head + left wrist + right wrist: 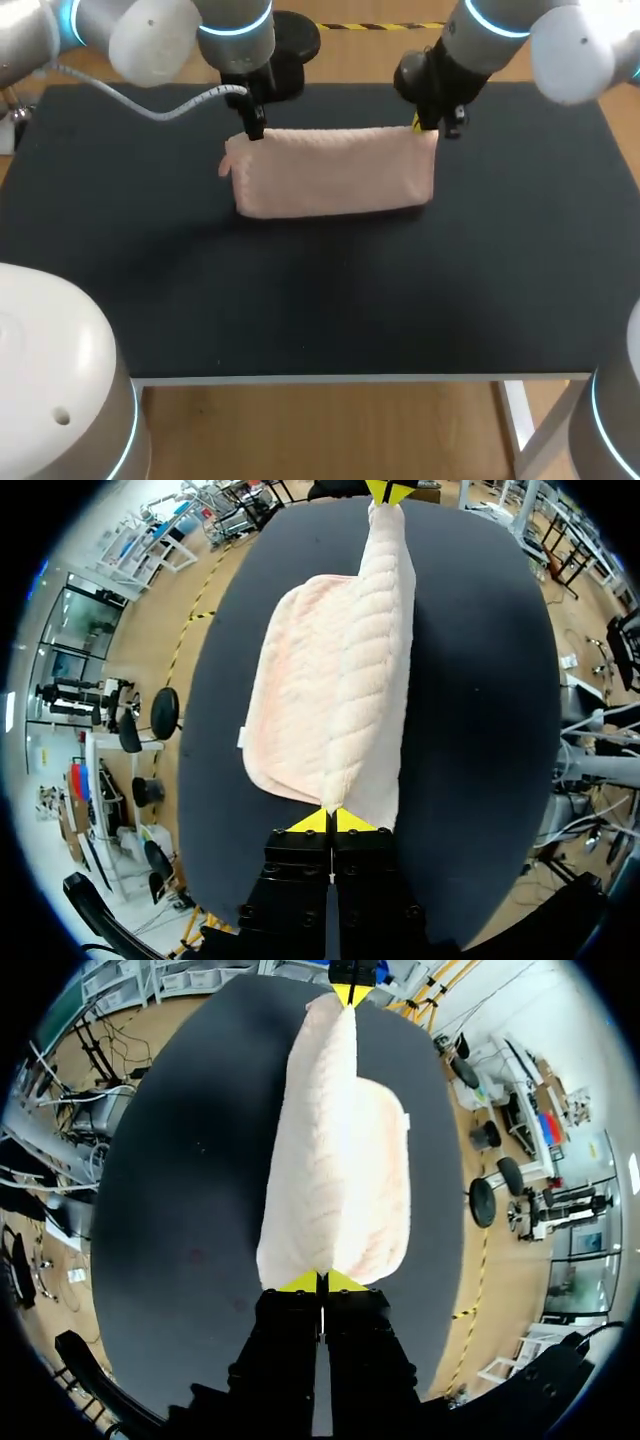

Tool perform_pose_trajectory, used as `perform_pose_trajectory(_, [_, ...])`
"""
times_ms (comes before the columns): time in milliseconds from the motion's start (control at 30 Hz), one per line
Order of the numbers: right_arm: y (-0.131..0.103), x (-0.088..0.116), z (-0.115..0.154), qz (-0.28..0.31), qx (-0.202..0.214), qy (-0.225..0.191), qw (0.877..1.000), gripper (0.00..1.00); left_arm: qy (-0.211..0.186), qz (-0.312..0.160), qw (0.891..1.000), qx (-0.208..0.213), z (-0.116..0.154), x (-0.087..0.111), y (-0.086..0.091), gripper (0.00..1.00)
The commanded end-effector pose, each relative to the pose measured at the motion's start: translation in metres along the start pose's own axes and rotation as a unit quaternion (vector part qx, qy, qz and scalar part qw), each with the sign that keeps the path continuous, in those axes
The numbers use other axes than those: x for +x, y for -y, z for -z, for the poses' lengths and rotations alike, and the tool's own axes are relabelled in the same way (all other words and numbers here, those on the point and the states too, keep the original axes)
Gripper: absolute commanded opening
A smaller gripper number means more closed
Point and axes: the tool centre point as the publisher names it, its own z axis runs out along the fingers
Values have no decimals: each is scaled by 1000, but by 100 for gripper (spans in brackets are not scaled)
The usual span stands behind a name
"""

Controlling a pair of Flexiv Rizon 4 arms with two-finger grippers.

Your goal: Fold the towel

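A pale pink towel (333,170) hangs stretched between my two grippers over the far part of the black table (320,300), its lower part resting on the surface. My left gripper (254,131) is shut on the towel's left upper corner. My right gripper (428,126) is shut on its right upper corner. In the left wrist view the towel (335,680) runs from my left gripper (331,820) straight ahead to the other gripper's yellow tips (390,490). The right wrist view mirrors this: the towel (335,1150) spans from my right gripper (321,1282) to the far yellow tips (350,993).
A grey cable (150,105) loops from my left arm over the table's far left. A black round base (290,45) stands at the far edge behind the towel. Bare table lies in front of the towel and to both sides.
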Motion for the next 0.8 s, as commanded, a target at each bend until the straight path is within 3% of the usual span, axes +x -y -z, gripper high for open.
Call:
perform_pose_trajectory(33, [0,-15,-38,-8,9,-28,1000,0,-56,-1,998,-5,-47,-14,8,0])
perform_pose_trajectory(400, [16,-49,-104,-46,35,-62,996,0,-109,0,994,-20,-106,-53,9,0])
perform_pose_trajectory(800, [33,-94,-125,-75,58,-39,995,0,-101,0,995,-20,-118,-99,9,0])
